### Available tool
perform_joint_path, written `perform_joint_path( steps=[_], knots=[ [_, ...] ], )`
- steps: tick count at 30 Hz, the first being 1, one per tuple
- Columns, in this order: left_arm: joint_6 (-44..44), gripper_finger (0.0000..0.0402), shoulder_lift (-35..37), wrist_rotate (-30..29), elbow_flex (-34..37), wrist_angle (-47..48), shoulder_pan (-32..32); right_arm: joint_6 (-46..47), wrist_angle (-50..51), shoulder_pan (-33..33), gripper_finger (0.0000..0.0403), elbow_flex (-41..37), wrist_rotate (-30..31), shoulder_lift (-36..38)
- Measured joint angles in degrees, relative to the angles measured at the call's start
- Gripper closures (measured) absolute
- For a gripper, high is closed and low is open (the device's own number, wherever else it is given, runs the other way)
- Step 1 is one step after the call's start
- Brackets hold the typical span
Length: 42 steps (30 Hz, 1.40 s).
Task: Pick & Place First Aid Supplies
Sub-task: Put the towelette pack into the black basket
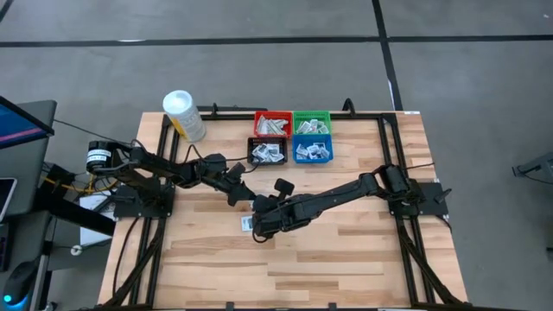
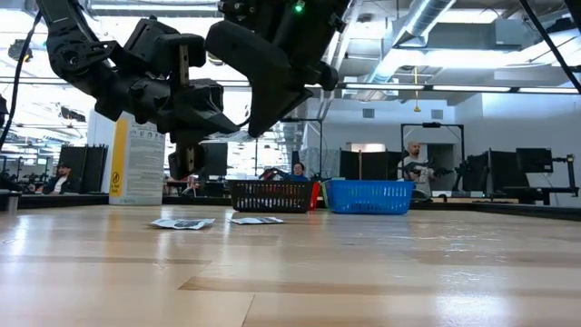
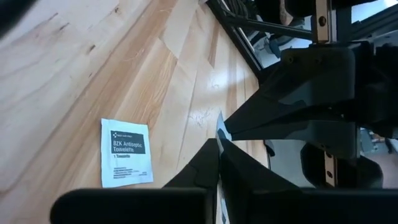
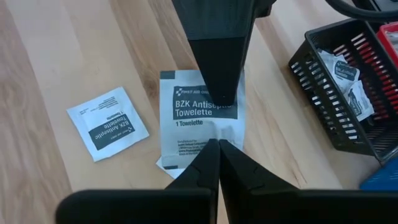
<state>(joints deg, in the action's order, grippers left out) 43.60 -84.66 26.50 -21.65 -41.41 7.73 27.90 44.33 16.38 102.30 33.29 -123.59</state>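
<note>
A square white towelette packet (image 4: 186, 118) with dark print is held above the wooden table (image 1: 346, 259) between both grippers. My right gripper (image 4: 219, 146) is shut on one edge, my left gripper (image 3: 219, 144) on the opposite end. In the left wrist view the packet shows only as a thin edge-on sliver (image 3: 219, 124). A second like packet (image 4: 107, 124) lies flat on the table beside it. The corner of another packet (image 4: 163, 164) shows below the held one. My left gripper pinches the packet's printed-title end (image 4: 186, 81) between its two shut fingers (image 4: 217, 62), which reach over it opposite the right gripper. The packet is lifted clear of the table. My right gripper pinches the middle of the packet's opposite edge (image 4: 205, 135) between its fingertips, slanting down from the table's right. The packet spreads out flat beyond the fingers, clear of the table.
At the table's far side stand four small bins: red (image 1: 272, 123), green (image 1: 311, 121), black (image 1: 268, 151) and blue (image 1: 313, 149), all with packets inside. A white tub with a yellow label (image 1: 184, 115) stands to their left. Bare wood lies toward the near edge.
</note>
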Motion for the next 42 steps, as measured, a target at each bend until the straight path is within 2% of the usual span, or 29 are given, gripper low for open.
perform_joint_path(
  steps=[5,8,16,21,25,32,38,42],
  knots=[
    [-0.3,0.0395,0.0,-0.3,0.0,0.0,0.1,0.4,-0.2,0.0,0.0402,0.0,-0.1,0.0],
    [-0.3,0.0396,0.0,-1.0,0.0,0.0,0.1,0.4,-0.4,0.0,0.0387,0.0,-0.1,0.0],
    [-1.4,0.0394,0.0,-4.1,0.0,-0.3,0.8,1.9,-0.7,0.0,0.0291,0.0,-0.3,0.0],
    [-1.4,0.0394,0.0,-5.9,0.0,-2.5,4.3,5.3,-0.1,0.0,0.0235,0.1,-1.0,0.0],
    [-1.4,0.0394,0.0,-6.0,0.0,-5.6,8.0,7.5,0.5,0.1,0.0208,0.1,-2.4,0.1],
    [-2.7,0.0394,0.0,-7.3,0.0,-6.7,14.8,9.7,1.9,0.1,0.0195,0.0,-3.2,0.1],
    [-6.5,0.0394,0.0,-9.4,-0.5,-6.6,20.0,10.7,2.0,-0.1,0.0206,-0.7,-3.3,0.1],
    [-9.0,0.0393,0.0,-9.4,-2.5,-6.6,21.4,10.7,2.0,-0.8,0.0214,-1.3,-3.3,0.1]
  ],
)
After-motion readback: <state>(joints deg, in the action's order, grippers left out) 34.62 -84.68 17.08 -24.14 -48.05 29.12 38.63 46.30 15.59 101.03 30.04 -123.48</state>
